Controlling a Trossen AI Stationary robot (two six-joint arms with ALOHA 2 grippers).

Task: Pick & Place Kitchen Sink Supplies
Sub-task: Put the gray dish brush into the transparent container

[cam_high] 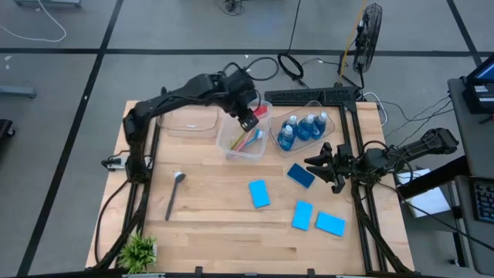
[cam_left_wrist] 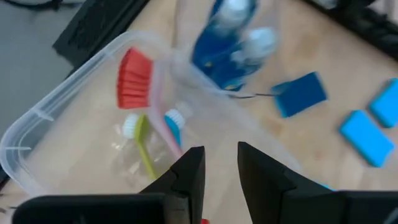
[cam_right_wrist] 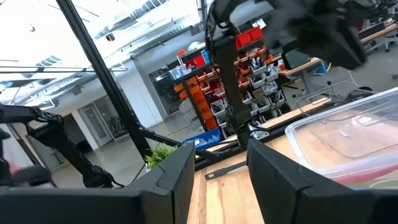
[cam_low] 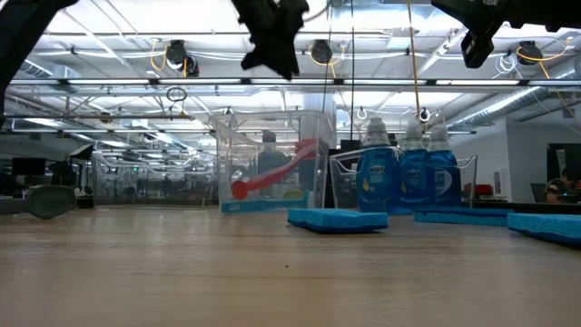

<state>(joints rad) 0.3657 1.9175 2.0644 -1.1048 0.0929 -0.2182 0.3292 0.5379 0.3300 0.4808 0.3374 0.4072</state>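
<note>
Non-task items you had on the wooden table [cam_high: 216, 205]

You had three clear plastic bins [cam_high: 191, 121] along the far side, a small green plant [cam_high: 139, 251] at the near left corner, and a fan [cam_high: 369, 35] on the floor beyond.

Three bins sit along the worktop's [cam_high: 216, 208] far edge. The middle bin [cam_high: 244, 137] holds three brushes [cam_high: 251, 139]; the bin to its right [cam_high: 305, 131] holds four bottles [cam_high: 303, 129]; the left bin [cam_high: 191, 121] lies beside it. Four sponges [cam_high: 260, 194] lie on the worktop nearer the front, right of a spoon [cam_high: 174, 194]. A plant [cam_high: 139, 250] stands at the front left corner.
</note>
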